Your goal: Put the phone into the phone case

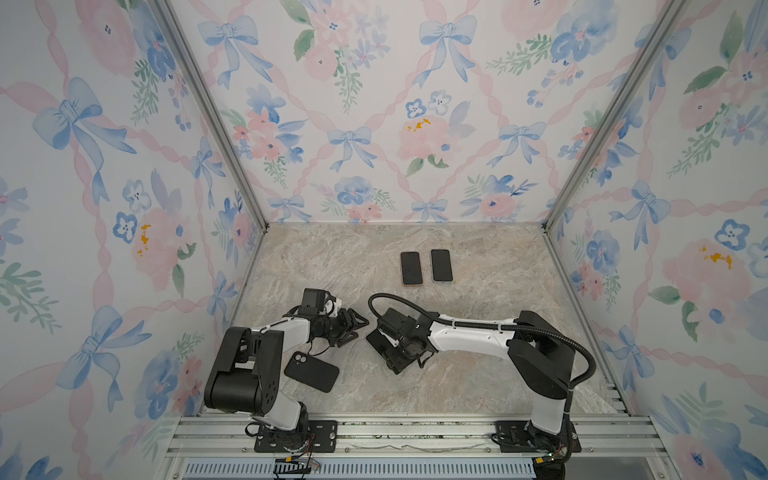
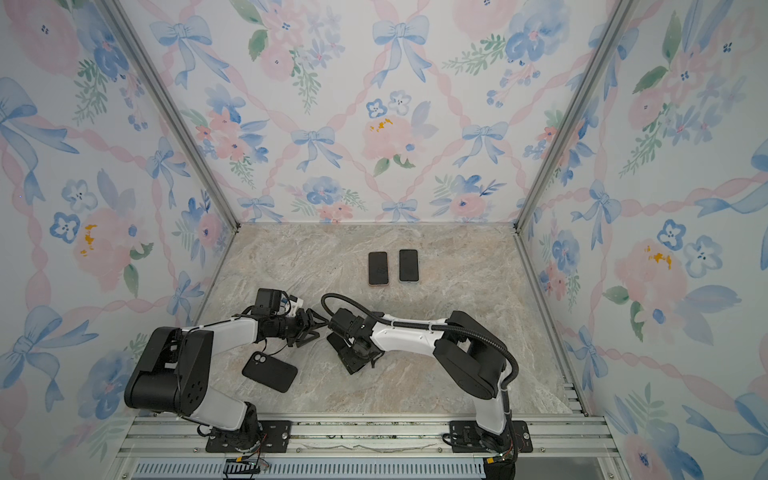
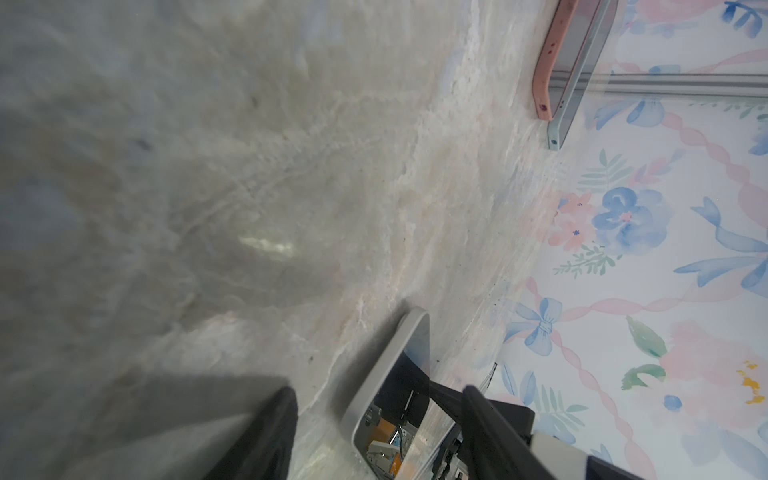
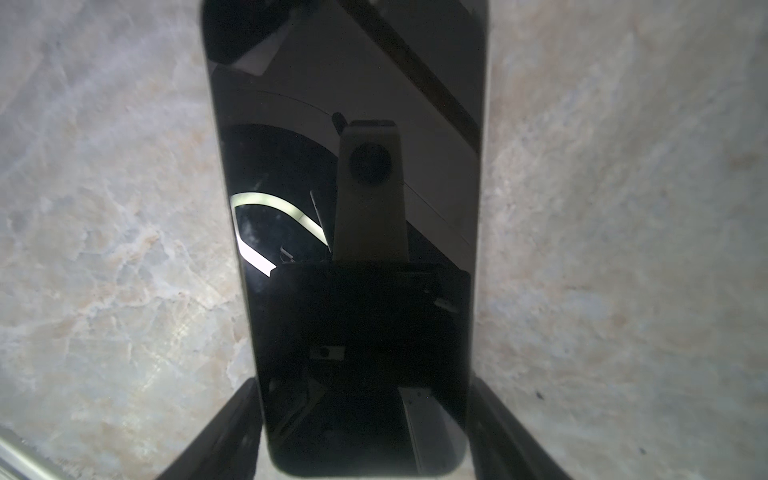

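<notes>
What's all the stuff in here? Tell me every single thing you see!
phone with pink edge: 1, black screen, flat at the back middle of the table
phone with pale edge: 1, black screen, next to it
phone with grey edge: 1, dark screen, front middle, between both grippers
phone case: 1, black, flat by the left arm
table: 1, beige marble
walls: 3, flowers and bows
left gripper: 1, black, open just short of the grey-edged phone's end
right gripper: 1, black, shut on that phone's sides

No readable text, label or number shows anywhere.
</notes>
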{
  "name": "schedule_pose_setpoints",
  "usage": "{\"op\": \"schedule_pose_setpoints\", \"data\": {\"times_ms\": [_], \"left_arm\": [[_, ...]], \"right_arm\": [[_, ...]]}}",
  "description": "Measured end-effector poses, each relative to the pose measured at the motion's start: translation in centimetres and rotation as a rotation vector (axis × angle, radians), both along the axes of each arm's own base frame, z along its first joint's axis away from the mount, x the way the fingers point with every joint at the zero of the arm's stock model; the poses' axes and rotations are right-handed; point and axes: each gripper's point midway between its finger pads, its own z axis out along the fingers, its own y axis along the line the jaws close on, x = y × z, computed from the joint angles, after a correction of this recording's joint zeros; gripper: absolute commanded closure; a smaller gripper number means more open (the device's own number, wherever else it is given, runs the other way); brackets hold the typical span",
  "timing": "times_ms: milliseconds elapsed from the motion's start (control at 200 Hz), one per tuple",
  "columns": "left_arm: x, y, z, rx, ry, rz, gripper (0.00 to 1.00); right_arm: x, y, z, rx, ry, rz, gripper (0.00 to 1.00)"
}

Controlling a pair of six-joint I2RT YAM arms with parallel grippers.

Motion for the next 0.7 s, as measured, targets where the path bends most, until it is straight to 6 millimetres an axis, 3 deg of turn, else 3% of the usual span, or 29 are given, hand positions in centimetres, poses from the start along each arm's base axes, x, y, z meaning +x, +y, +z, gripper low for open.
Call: {"op": "schedule_pose_setpoints", "data": {"times_ms": [270, 700], "left_arm": [[-1.6, -2.1, -0.6, -0.166, 0.016, -0.042, 0.52], [-1.5, -2.5, -1.3, -0.19, 0.021, -0.046, 0.66]], "right_arm": [[0.4, 0.4, 0.1, 0.048, -0.017, -0.023, 0.35], [0.5, 0.4, 0.1, 0.061, -0.022, -0.031, 0.36]]}}
